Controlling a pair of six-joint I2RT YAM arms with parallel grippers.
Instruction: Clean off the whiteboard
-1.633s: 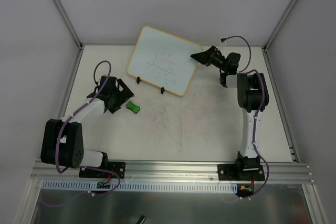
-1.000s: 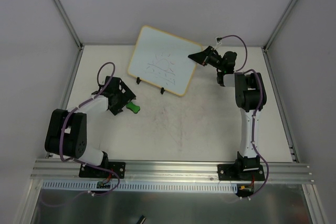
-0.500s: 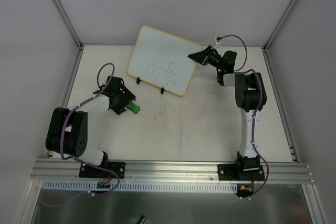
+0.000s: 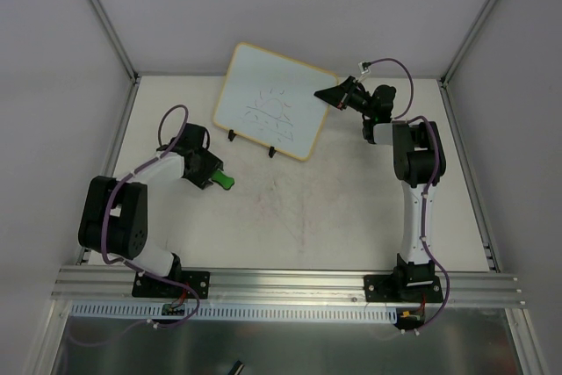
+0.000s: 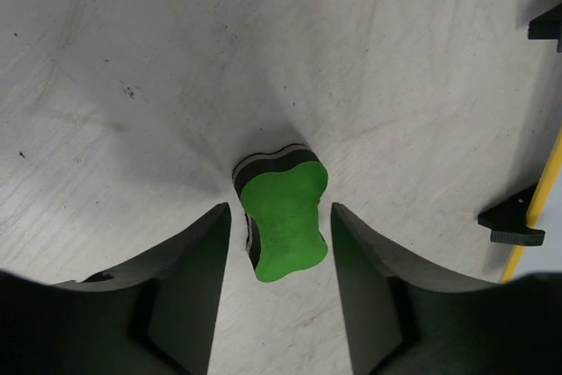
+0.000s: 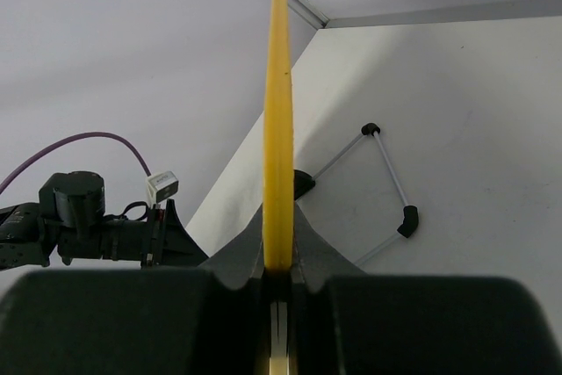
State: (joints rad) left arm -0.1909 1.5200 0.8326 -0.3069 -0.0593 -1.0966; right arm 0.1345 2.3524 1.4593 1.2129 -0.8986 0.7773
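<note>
The whiteboard (image 4: 272, 98) stands tilted at the back of the table on two black clip feet, with dark marker lines (image 4: 270, 108) on its face. My right gripper (image 4: 327, 94) is shut on its right edge. In the right wrist view the yellow frame (image 6: 279, 111) runs up from between the pinched jaws (image 6: 279, 256). A small green eraser (image 4: 224, 181) lies on the table at the left. My left gripper (image 4: 213, 175) straddles it. In the left wrist view the eraser (image 5: 283, 221) sits between the fingers with a thin gap on each side, so the left gripper (image 5: 280, 208) is still open.
Two clip feet (image 5: 514, 221) and a strip of yellow frame (image 5: 537, 217) show at the right of the left wrist view. A thin wire stand (image 6: 386, 173) lies behind the board. Enclosure walls close the back and sides. An aluminium rail (image 4: 281, 283) runs along the near edge.
My left gripper slid onto the green eraser and its jaws narrowed around it. The right gripper and the whiteboard have barely moved.
</note>
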